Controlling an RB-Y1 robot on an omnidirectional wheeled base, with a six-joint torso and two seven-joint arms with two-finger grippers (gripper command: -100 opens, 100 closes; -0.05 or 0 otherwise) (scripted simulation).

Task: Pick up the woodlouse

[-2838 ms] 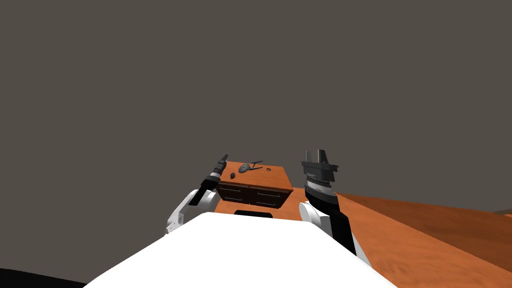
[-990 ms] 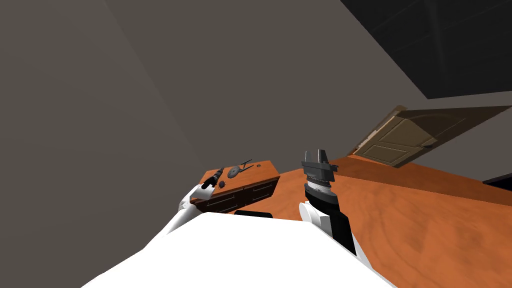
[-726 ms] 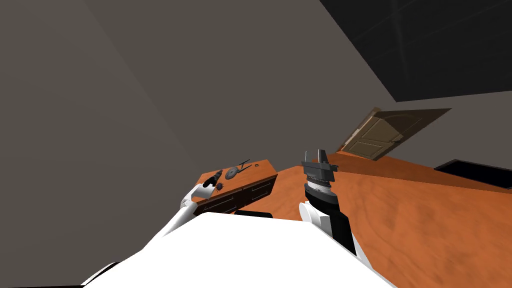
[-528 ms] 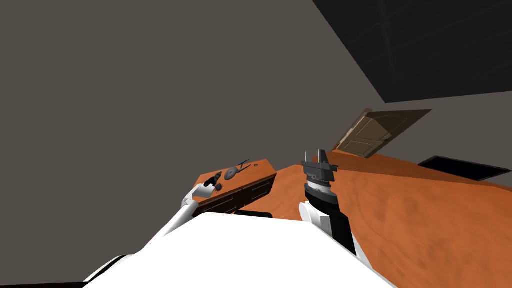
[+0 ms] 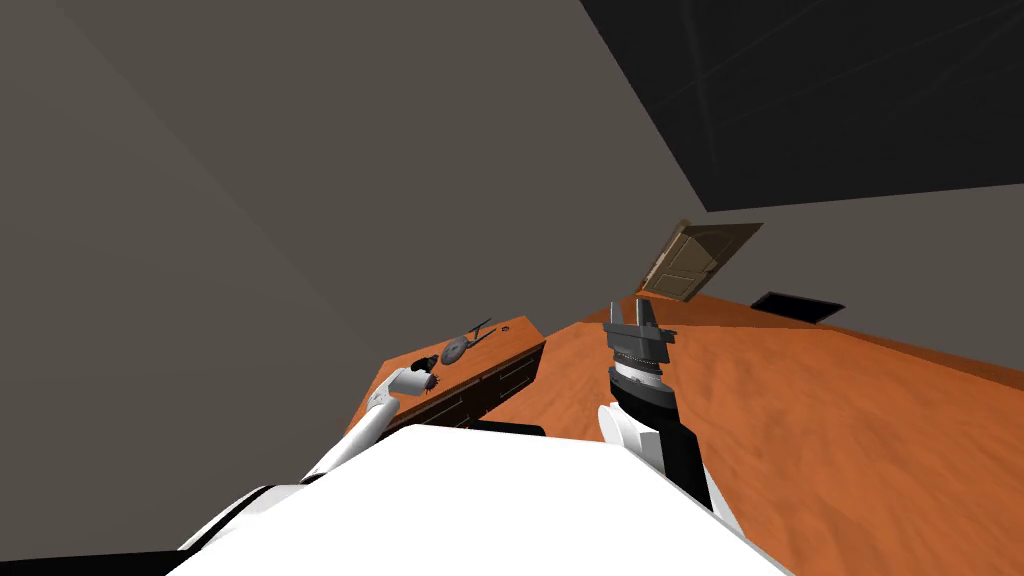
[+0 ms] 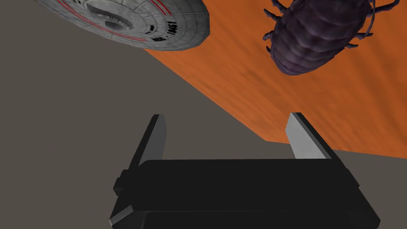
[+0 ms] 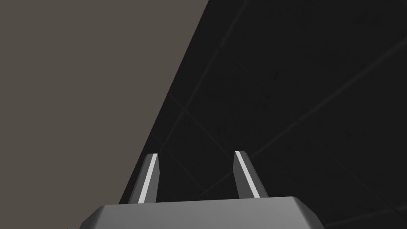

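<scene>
Since the earlier pictures my head had turned (that was my own move, not the things'), so the whole room had swung round in the head view. My left arm had also come lower, down by the cabinet's point(image 5: 505, 335) front left corner.

That cabinet was low, with an orange top and dark brown drawers point(image 5: 500, 385) on its front. All the drawers were shut, so I could not tell what was in them. Three things lay on the cabinet's top: a grey toy spaceship point(image 6: 135, 20) with thin red rings on its round dish, a small dark thing near the far right end, and the woodlouse point(image 6: 318, 37).

It was dark purple-grey and egg-shaped, with a bumpy back made of bands. Short legs stuck out along its sides, and thin feelers poked out at one end. It lay flat on the cabinet's top, near the spaceship but not touching it.

The left gripper point(image 6: 226, 116) hung at the edge of the cabinet's top with its two fingers spread wide and nothing between them. The woodlouse lay out past one fingertip, not yet between the fingers.

The right gripper point(image 5: 633, 312) was held up over the floor, off the cabinet's right side. Its fingers were spread too, and it held nothing.
</scene>
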